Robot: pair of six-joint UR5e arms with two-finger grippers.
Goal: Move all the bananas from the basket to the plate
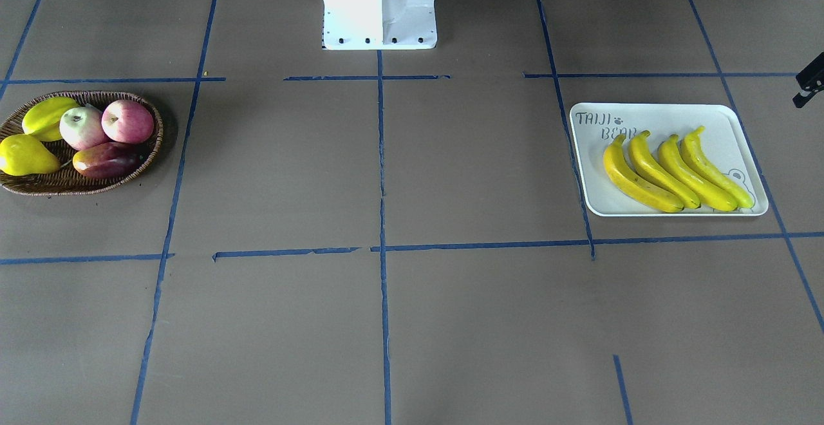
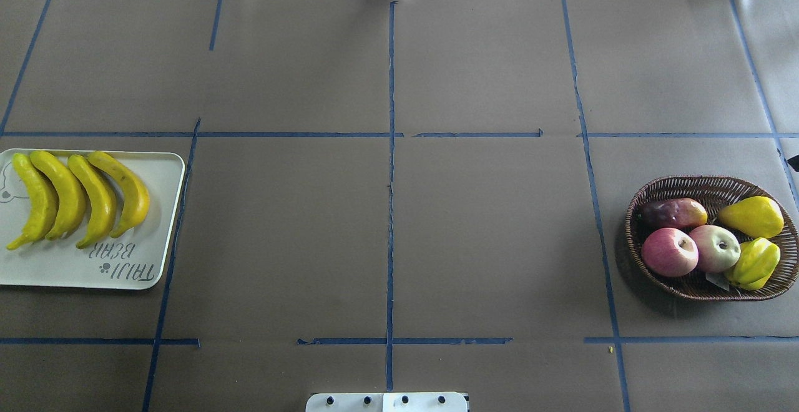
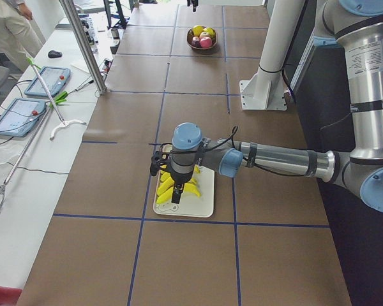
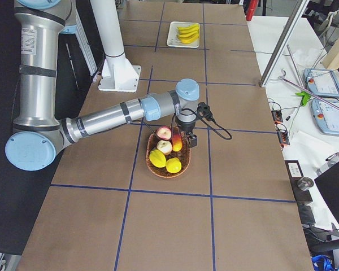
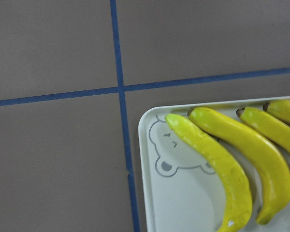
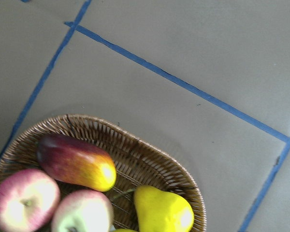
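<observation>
Four bananas on plate; basket well apart

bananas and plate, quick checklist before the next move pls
1. All four bananas on the plate: ok.
2. Bananas inside the plate's rim, side by side: ok.
3. No banana in the basket: ok. It holds only apples, a pear and other fruit.
4. Left tool clear of the bananas: ok. It hangs well above the plate, and whether it is open or shut is unclear.
5. Right tool empty: ok. It sits over the basket, open.
</observation>
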